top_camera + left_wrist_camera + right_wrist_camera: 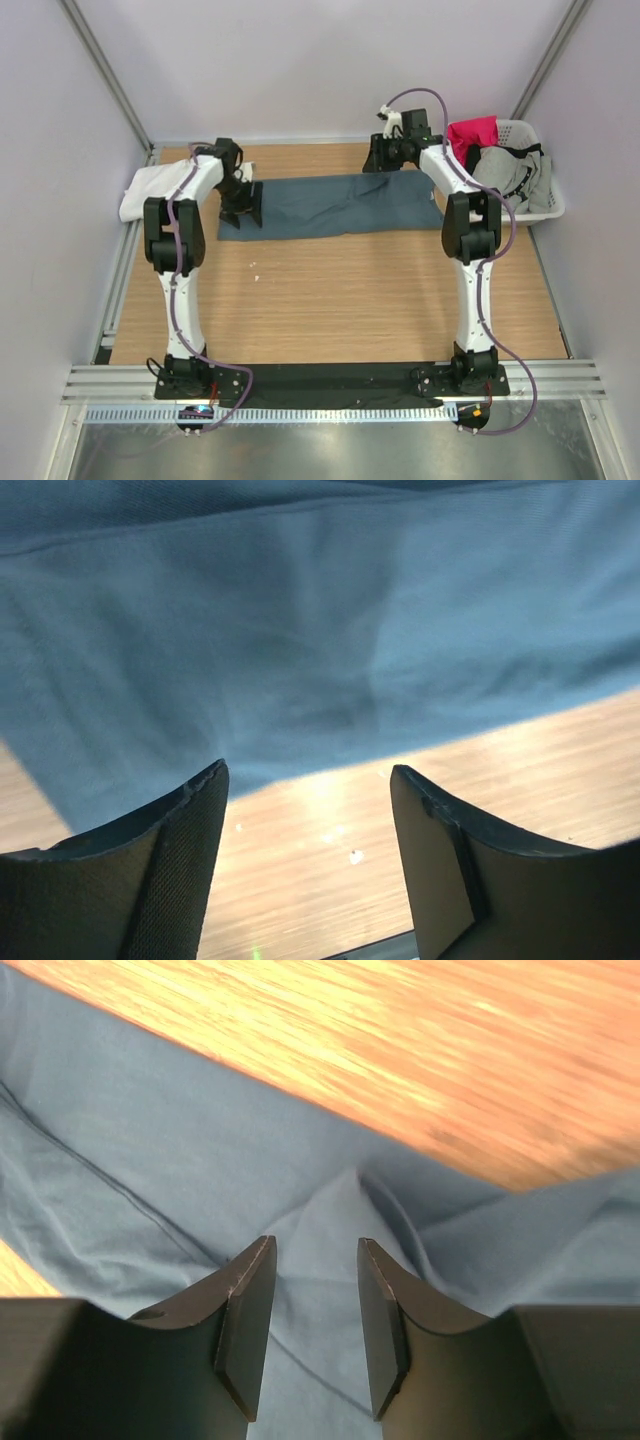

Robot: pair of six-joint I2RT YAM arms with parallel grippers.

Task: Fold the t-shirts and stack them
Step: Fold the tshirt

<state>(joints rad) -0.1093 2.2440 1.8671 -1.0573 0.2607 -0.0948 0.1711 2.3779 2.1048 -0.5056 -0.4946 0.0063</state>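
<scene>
- Slate-blue t-shirt (330, 205): laid as a long folded strip across the far middle of the table (330, 300).
- White t-shirt (150, 190): folded flat at the far left edge.
- Left gripper (310, 780): positioned over the strip's left end, fingers apart, nothing clamped.
- Right gripper (315, 1260): positioned at the strip's far edge, right of its middle, fingers apart astride a raised crease.
- Basket (553, 207): placed far right, filled with clothes.

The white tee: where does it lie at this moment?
In the top view the white tee lies at the far left edge of the table, partly under the left arm and left of the blue tee.
</scene>
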